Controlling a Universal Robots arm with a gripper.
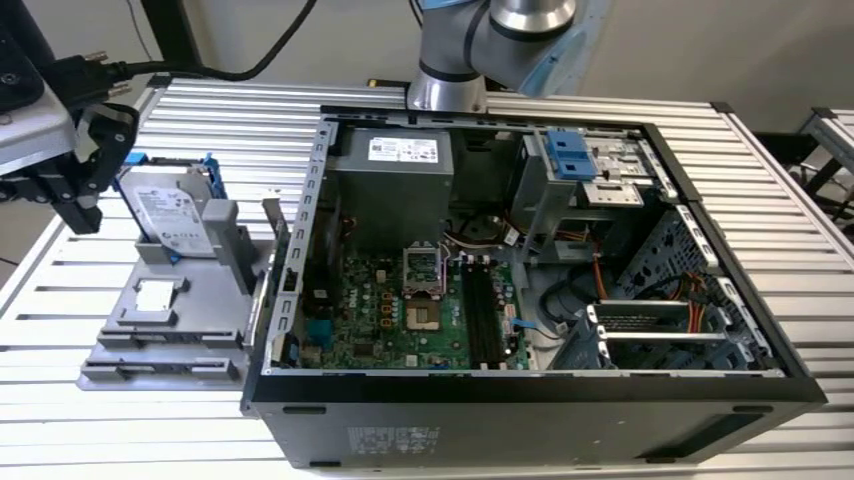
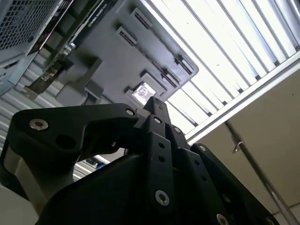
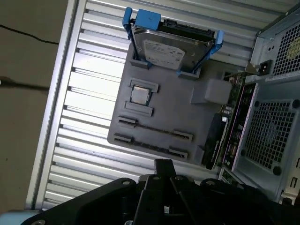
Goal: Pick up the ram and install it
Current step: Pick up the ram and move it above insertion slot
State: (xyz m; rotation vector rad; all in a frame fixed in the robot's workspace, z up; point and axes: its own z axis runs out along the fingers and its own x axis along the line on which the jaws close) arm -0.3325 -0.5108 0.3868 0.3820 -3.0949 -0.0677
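Black end effector [image 3: 164, 163] looks closed and empty, near the grey tray [image 3: 168, 108]. Thin ram [image 3: 154, 130] sits in the tray; coming down closed could knock or bend it.

The arm [image 1: 461, 40] stands on its base at the far side and goes up out of the exterior view. Its gripper [image 1: 80, 212] hangs at the exterior view's left edge and points down. In both wrist views the black fingers [image 3: 164, 165] seem pressed together into one tip, holding nothing.
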